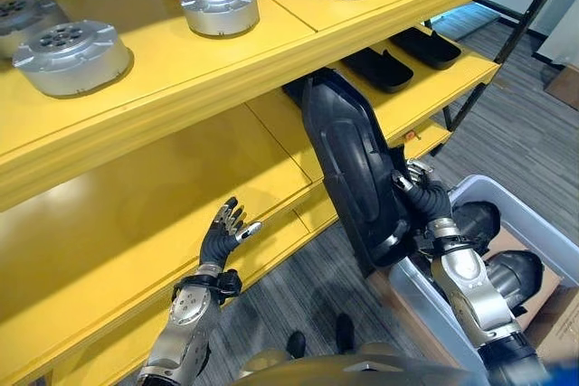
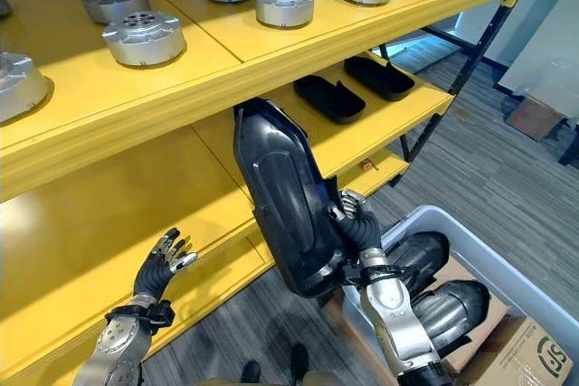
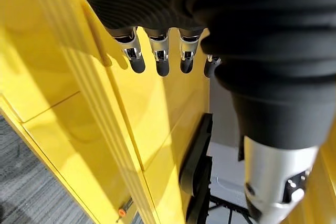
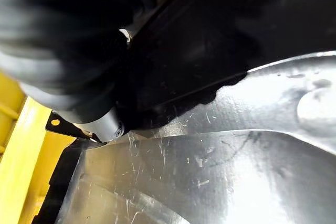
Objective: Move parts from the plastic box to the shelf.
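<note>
- Yellow shelving [image 1: 181, 79] is standing on grey carpet [image 1: 534, 133], silver round parts [image 1: 220, 6] sitting on top.
- Right hand [image 2: 359, 223] is gripping a large black shell part [image 2: 285, 196] upright against the shelf edge, above the plastic box [image 2: 507, 277].
- Left hand [image 1: 224, 232] is hovering open, holding nothing.

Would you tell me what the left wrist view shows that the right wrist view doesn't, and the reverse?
The left wrist view alone has the left hand, fingers straight over a bare yellow shelf board, with two black parts lying further along. The right wrist view alone has the large black shell up close, scratched and glossy, against the right hand. Both show the yellow shelf.
</note>
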Robot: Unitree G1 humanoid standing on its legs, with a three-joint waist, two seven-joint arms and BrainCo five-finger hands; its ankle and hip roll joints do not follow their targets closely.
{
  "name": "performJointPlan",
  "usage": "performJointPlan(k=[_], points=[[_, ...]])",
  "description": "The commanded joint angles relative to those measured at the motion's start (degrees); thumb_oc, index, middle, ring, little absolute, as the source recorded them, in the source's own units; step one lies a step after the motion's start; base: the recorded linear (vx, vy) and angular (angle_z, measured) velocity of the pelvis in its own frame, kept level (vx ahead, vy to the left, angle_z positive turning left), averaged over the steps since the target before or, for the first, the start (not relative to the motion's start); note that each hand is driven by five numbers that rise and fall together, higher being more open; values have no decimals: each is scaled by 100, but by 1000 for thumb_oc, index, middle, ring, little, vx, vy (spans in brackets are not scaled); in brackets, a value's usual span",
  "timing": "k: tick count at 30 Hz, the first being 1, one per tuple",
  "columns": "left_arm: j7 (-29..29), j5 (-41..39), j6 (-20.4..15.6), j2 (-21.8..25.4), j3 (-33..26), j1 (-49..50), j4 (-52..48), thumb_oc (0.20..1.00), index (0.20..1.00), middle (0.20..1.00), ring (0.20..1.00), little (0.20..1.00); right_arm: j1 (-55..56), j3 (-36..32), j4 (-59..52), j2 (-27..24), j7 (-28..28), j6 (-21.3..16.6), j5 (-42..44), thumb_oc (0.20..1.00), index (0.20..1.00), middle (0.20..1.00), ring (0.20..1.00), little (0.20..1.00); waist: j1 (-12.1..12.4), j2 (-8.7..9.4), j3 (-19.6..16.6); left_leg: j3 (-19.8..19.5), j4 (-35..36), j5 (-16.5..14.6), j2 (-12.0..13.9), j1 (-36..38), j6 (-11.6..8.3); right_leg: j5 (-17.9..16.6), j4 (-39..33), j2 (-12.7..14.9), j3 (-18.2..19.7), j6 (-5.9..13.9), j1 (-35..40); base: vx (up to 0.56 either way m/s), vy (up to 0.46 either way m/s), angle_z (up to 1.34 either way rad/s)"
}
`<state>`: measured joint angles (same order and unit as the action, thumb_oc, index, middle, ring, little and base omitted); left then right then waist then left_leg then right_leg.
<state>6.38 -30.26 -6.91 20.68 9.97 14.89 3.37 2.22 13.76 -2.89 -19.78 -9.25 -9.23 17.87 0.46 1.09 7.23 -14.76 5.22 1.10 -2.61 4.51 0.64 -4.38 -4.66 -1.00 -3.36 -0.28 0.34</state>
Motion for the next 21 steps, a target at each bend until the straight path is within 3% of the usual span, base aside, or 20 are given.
performJointPlan(k=[1, 3, 5, 8, 11, 13, 15, 17, 18, 20, 21], points=[[10, -102, -243, 86, -198, -38, -334, 1000, 1000, 1000, 1000, 1000, -410, -46, -524, -117, -21, -487, 416, 200, 200, 200, 200, 200, 94, 125, -159, 350, -386, 84, 163, -567, -256, 596, 704, 321, -376, 388, -132, -137, -98, 39], [32, -141, -265, 91, -204, -139, -315, 1000, 1000, 1000, 1000, 1000, -484, -102, -577, -207, -60, -530, 436, 200, 200, 200, 200, 200, 86, 143, 25, 404, -922, 35, 34, -999, -329, 628, 838, 423, -565, 352, -262, -164, -53, 59], [11, -150, -270, 53, -156, -234, -284, 1000, 1000, 1000, 1000, 1000, -510, -140, -595, -283, -99, -532, 392, 200, 200, 200, 200, 200, 39, 173, 148, 773, -1300, -80, 90, -1193, -332, 624, 940, 546, -702, 339, -347, -132, 8, 108], [-40, -142, -256, 38, -203, -224, -293, 1000, 1000, 1000, 1000, 1000, -541, -107, -561, -283, -119, -499, 405, 200, 200, 200, 200, 200, 38, 250, 172, 1069, -1449, -233, 527, -1035, -290, 601, 1066, 675, -669, 331, -450, -34, 56, 62], [-56, -196, -236, -32, -261, -73, -365, 1000, 1000, 1000, 1000, 1000, -500, -71, -556, -268, -103, -468, 481, 200, 200, 200, 200, 200, 50, 197, 98, 975, -1201, 76, 1152, -793, -402, 706, 1175, 758, -671, 377, -420, 53, 144, 4], [-16, -211, -222, -67, -262, -41, -348, 1000, 1000, 1000, 1000, 1000, -474, -88, -575, -265, -116, -495, 577, 200, 200, 200, 200, 200, 24, 69, 56, 1212, -726, 485, 1626, -844, -501, 803, 1382, 939, -819, 435, -455, 44, 223, 18], [-1, -223, -208, -71, -264, -38, -334, 1000, 1000, 1000, 1000, 1000, -453, -111, -591, -272, -143, -488, 604, 200, 200, 200, 200, 200, 21, 32, 63, 1335, -581, 612, 1690, -861, -535, 828, 1493, 1028, -872, 461, -514, 17, 188, 57], [-6, -197, -207, -63, -261, -68, -199, 1000, 1000, 1000, 1000, 1000, -463, -96, -591, -205, -132, -473, 644, 200, 200, 200, 200, 200, 55, -131, 36, 1337, -392, 374, 1612, -748, -562, 809, 1568, 1185, -877, 598, -536, 61, 338, 28], [-6, -197, -208, -63, -260, -68, -198, 1000, 1000, 1000, 1000, 1000, -462, -97, -592, -205, -132, -472, 644, 200, 200, 200, 200, 200, 54, -127, 34, 1336, -404, 367, 1604, -756, -558, 807, 1567, 1192, -876, 602, -538, 67, 423, -8], [-92, -130, -227, 157, -298, -61, -215, 1000, 1000, 1000, 1000, 1000, -595, -163, -646, -195, -183, -424, 467, 200, 200, 200, 200, 200, 154, -72, 161, 1447, -867, 45, 1189, -1040, -517, 492, 1268, 1617, -952, 788, -344, 49, 417, 7], [-121, -131, -232, 206, -292, -41, -217, 1000, 1000, 1000, 1000, 1000, -636, -153, -623, -175, -207, -418, 454, 200, 200, 200, 200, 200, 181, -57, 179, 1420, -935, -19, 1103, -1082, -502, 441, 1171, 1672, -985, 804, -294, 34, 289, 43]])
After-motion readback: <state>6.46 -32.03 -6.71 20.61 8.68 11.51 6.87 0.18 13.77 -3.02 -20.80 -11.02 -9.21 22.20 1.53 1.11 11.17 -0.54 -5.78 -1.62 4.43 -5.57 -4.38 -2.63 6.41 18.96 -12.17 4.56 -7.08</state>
